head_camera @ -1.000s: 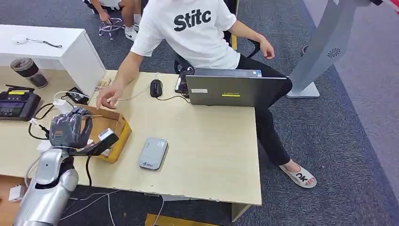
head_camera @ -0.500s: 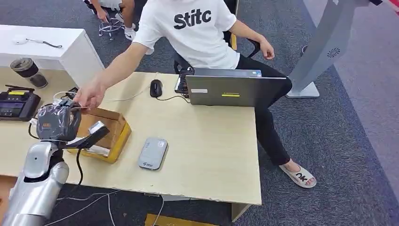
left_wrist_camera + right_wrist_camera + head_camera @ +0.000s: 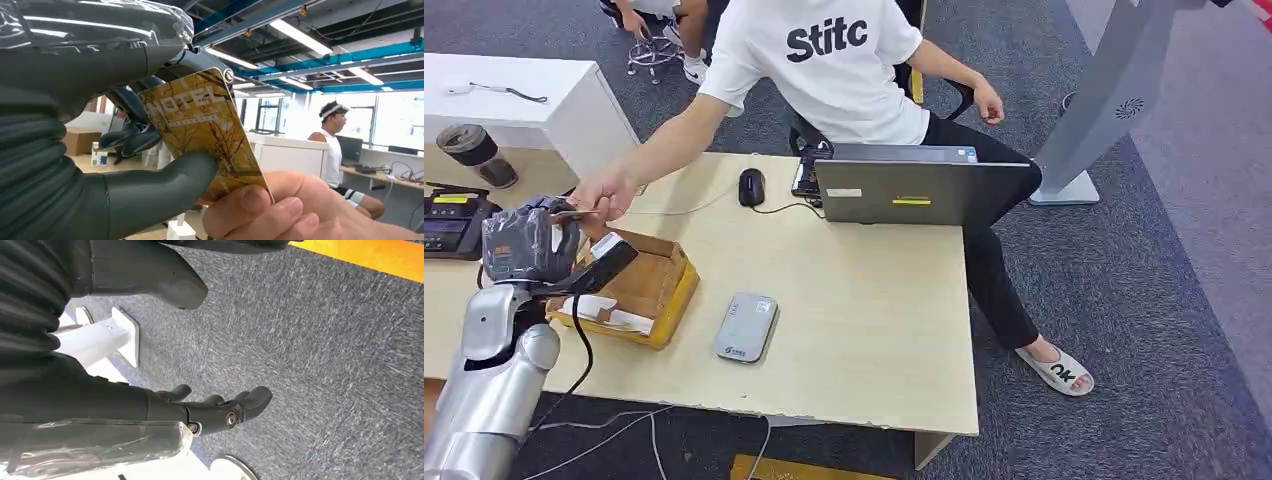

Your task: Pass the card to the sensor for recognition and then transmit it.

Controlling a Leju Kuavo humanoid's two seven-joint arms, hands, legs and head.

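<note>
Card sits at about nine o'clock in the head view, raised above the left end of the worktop, pinched at one end by the robot's left hand and at the other by a person's hand that reaches in from twelve o'clock. Just beside the left hand, toward four o'clock, an open cardboard box lies on the worktop, and a grey sensor lies flat near the box toward the worktop's middle. A black mouse and a laptop stand along the far edge near one o'clock, and the person in a white shirt sits behind them. A dark device rests at the far left edge. From the left wrist view, the card is golden brown with the word HOTEL printed on it; the left hand clamps it between the thick grey thumb and the dark fingers, while the person's hand grips the card's corner at about five o'clock, thumb pressed on its face. From the right wrist view, the right hand hangs over grey carpet, its fingers loosely curled and apart, holding nothing.
</note>
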